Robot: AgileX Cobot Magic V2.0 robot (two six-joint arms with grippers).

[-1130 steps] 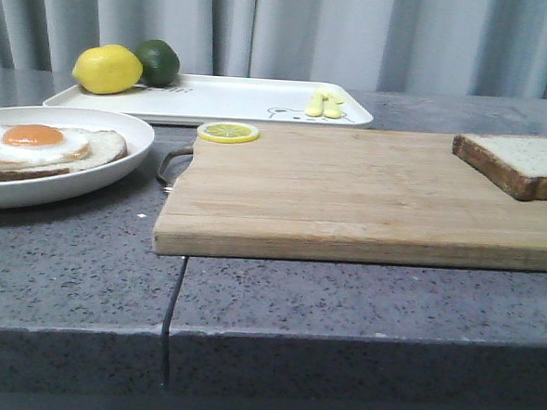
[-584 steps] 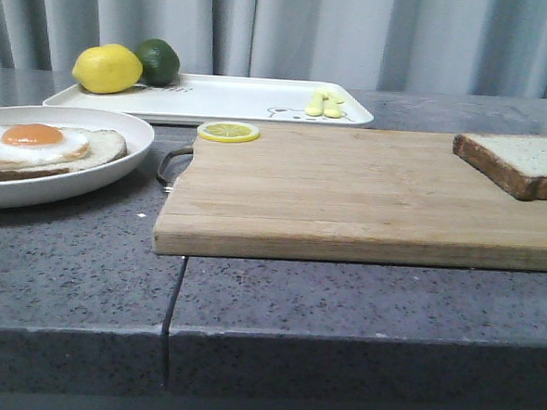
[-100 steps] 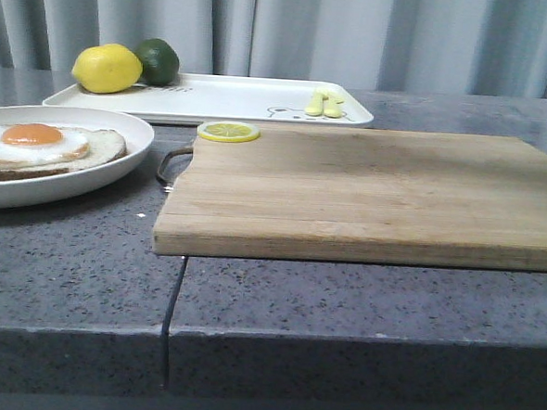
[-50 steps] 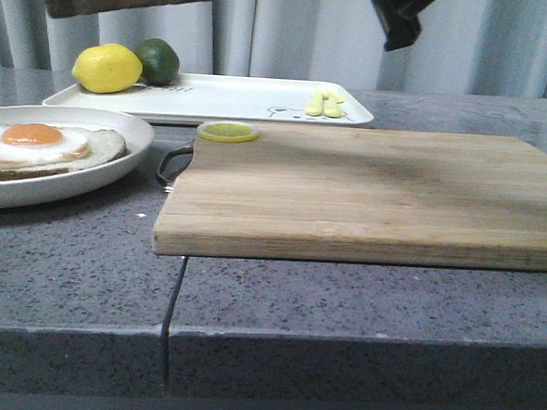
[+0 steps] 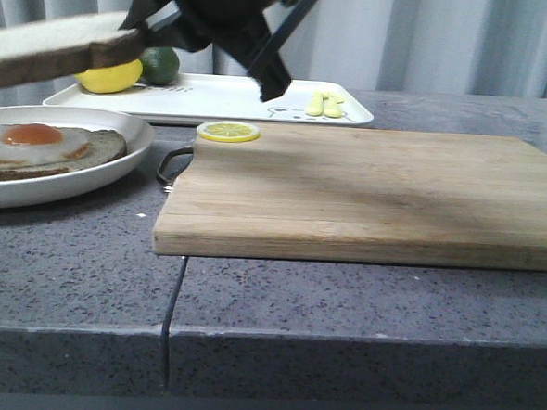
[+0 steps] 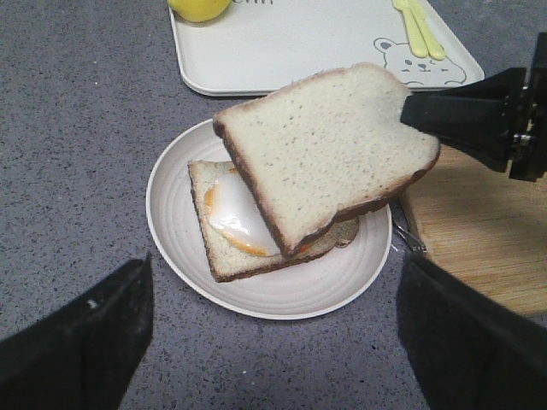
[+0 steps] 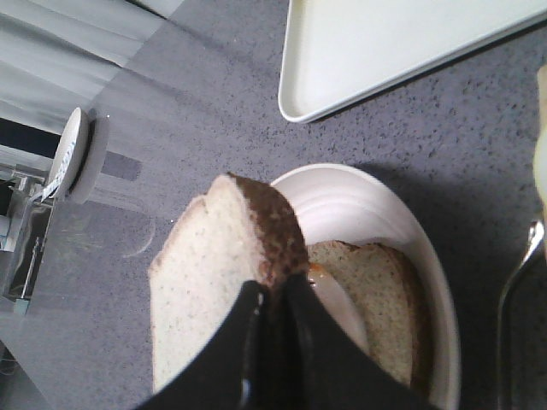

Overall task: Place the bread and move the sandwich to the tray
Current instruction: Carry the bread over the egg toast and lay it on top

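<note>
The bread [image 5: 51, 47] hangs tilted in the air above the sandwich [image 5: 45, 145], clear of it. My right gripper [image 5: 137, 37] is shut on the slice's crust edge. The sandwich, a slice with a fried egg, lies in the round white plate [image 5: 118, 172] at the left. In the left wrist view the bread [image 6: 329, 149] covers part of the sandwich [image 6: 226, 239], and my left gripper [image 6: 273, 273] stands open above the plate's [image 6: 171, 205] near rim, holding nothing. The right gripper [image 7: 273, 290] pinches the bread [image 7: 205, 290] beside the sandwich [image 7: 376, 282]. The tray [image 5: 224, 98] sits behind.
A wooden cutting board [image 5: 367, 188] fills the middle and right, with a lemon slice [image 5: 228, 131] at its far left corner. A lemon [image 5: 109, 76], a lime [image 5: 159, 63] and yellow cutlery [image 5: 324, 104] lie on the tray.
The bread left the board's right end. Half a second ago it was high at the upper left; now the right gripper has lowered it over the plate.
</note>
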